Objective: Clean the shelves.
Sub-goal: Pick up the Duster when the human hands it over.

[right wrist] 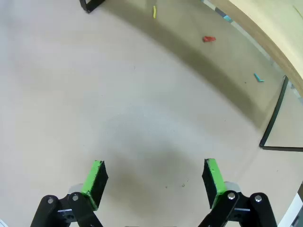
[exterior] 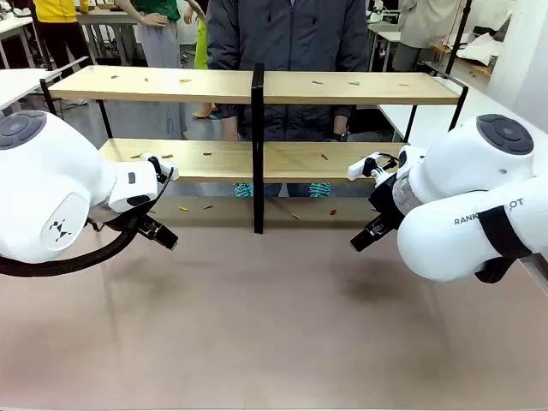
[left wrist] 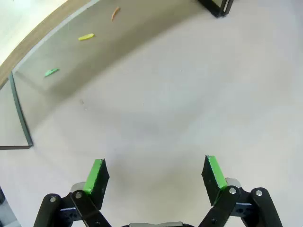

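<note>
The shelves [exterior: 214, 86] stand across the far half of the table: two light wooden boards in a thin black frame with a black centre post [exterior: 258, 145]. Small coloured scraps lie on both boards and on the table under them. My left gripper [exterior: 165, 238] hangs open low over the table, in front of the rack's left half. In the left wrist view its fingers [left wrist: 97, 177] are wide apart over bare tabletop. My right gripper [exterior: 361, 240] mirrors it on the right, open with nothing between its fingers [right wrist: 212, 177].
A person in a dark jacket [exterior: 291, 38] stands behind the shelves. Two teal tufted things [exterior: 243, 189] show below the lower board. On the table lie a green scrap [left wrist: 51, 72], a yellow scrap [left wrist: 85, 37], a red scrap [right wrist: 209, 39] and a teal scrap [right wrist: 258, 77]. The near tabletop [exterior: 274, 325] is bare.
</note>
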Available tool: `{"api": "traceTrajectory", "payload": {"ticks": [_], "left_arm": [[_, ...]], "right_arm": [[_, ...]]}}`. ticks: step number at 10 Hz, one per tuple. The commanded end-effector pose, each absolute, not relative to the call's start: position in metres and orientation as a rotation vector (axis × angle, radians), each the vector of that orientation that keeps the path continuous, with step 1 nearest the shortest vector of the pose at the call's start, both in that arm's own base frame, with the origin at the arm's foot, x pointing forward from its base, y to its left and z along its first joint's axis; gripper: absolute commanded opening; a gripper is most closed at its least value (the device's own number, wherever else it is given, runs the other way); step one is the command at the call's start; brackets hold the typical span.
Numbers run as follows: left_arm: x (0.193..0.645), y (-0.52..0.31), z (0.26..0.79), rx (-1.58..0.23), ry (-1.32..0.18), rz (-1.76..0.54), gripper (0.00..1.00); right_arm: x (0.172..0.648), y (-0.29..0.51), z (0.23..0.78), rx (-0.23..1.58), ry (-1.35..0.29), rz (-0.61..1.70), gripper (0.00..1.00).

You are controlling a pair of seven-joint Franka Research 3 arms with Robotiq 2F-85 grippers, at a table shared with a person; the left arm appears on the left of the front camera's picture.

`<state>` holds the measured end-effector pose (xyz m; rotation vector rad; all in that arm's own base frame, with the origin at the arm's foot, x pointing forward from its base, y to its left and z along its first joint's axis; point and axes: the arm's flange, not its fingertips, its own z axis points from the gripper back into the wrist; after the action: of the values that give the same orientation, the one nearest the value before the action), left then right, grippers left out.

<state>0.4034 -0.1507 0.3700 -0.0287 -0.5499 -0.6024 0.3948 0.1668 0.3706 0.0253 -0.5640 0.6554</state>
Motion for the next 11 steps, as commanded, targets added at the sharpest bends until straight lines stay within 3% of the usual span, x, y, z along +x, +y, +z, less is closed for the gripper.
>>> {"api": "traceTrajectory", "payload": {"ticks": [1, 11], "left_arm": [[0.4034, -0.1507, 0.3702, -0.029, -0.550, -0.602, 1.00], [0.4034, -0.1507, 0.3702, -0.029, -0.550, -0.602, 1.00]], "right_arm": [[0.3949, 0.1669, 0.3707, 0.025, -0.564, 0.656, 1.00], [0.3949, 0.1669, 0.3707, 0.025, -0.564, 0.656, 1.00]]}}
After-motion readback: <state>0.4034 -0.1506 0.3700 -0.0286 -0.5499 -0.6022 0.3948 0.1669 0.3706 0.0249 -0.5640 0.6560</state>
